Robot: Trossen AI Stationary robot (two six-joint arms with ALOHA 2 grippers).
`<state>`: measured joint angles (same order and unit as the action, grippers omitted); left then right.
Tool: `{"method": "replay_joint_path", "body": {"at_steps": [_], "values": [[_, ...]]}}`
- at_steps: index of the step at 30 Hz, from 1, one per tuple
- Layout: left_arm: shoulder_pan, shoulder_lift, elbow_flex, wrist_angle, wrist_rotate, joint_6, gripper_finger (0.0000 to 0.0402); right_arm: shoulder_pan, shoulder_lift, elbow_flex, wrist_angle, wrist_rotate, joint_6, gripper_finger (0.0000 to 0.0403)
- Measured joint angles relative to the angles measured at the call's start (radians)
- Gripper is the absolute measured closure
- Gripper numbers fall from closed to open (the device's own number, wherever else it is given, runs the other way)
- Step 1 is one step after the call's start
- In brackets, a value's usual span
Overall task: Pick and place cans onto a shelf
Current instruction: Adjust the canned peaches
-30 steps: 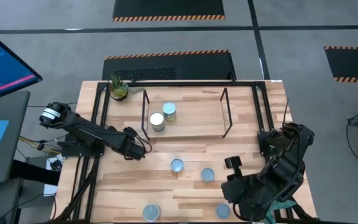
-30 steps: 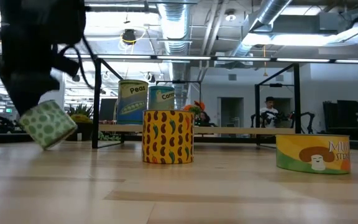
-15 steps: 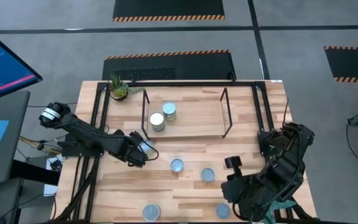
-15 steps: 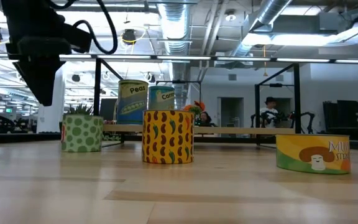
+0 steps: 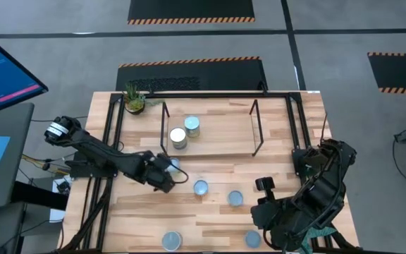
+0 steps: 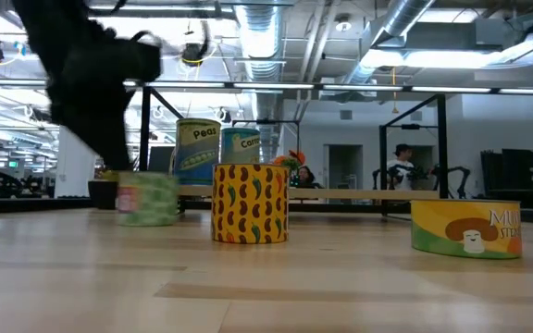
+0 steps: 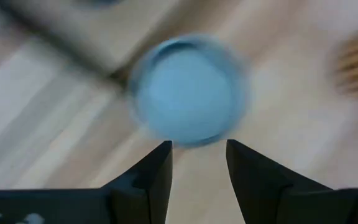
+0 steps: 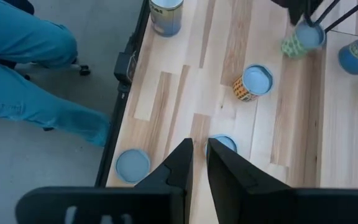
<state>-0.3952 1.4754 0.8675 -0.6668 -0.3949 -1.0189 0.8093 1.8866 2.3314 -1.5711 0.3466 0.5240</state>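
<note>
Since a second ago our left end effector (image 5: 169, 174) has swung from the left of the tabletop (image 5: 280, 152) toward the middle, and the green spotted can (image 6: 148, 198) that hung tilted beneath it now stands upright on the wood, just in front of the shelf (image 5: 210, 134). In the left wrist view the fingers (image 7: 151, 177) are spread with nothing between them — that can's round blue top (image 7: 188, 90) lies just beyond the tips, apart from both.

Two cans already sit on the shelf's board, a white-topped one (image 5: 178, 137) touching or nearly touching a bluish one (image 5: 192, 125). Loose on the tabletop we count the spotted can, a pepper-patterned can (image 6: 250, 203) near the middle, another (image 5: 235, 198) to its right, and two by the front edge (image 5: 171, 241) (image 5: 252, 239). A low, wide mushroom-labelled can (image 6: 467, 228) also shows in the low view.

Our right end effector (image 8: 199, 155) waits above the front right corner, its fingers close together with a narrow gap and nothing in it.

We judge these cans stiff and smooth — a rigid metal wall that will not give, but could slip or tip under an off-centre pinch. Weight we cannot read from here. The best hold looks to be across the side wall at mid-height, fingers square to the can's diameter.
</note>
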Motion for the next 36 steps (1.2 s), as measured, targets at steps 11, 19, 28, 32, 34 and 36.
{"method": "replay_joint_path", "body": {"at_steps": [11,19,28,32,34,36], "values": [[-0.126,-0.001,0.001,-0.099,0.219,-0.100,0.0262,0.000,0.000,0.000,0.000,-0.001,-0.003,0.0331],[-0.369,-0.001,0.001,0.038,0.462,-0.372,0.0262,0.000,0.000,0.000,0.000,-0.001,-0.008,0.0331],[-0.661,-0.001,0.001,0.481,0.162,-0.592,0.0277,0.000,0.000,0.000,0.000,-0.001,-0.012,0.0331],[-0.706,-0.001,0.001,0.593,0.069,-0.479,0.0317,-0.003,0.000,0.000,0.000,-0.001,-0.012,0.0331],[-0.710,0.013,0.003,0.629,0.077,-0.417,0.0343,-0.010,0.001,0.000,0.000,-0.001,-0.010,0.0331],[-0.706,0.057,0.022,0.631,0.110,-0.363,0.0371,-0.012,0.001,0.000,0.000,0.000,-0.008,0.0331]]}}
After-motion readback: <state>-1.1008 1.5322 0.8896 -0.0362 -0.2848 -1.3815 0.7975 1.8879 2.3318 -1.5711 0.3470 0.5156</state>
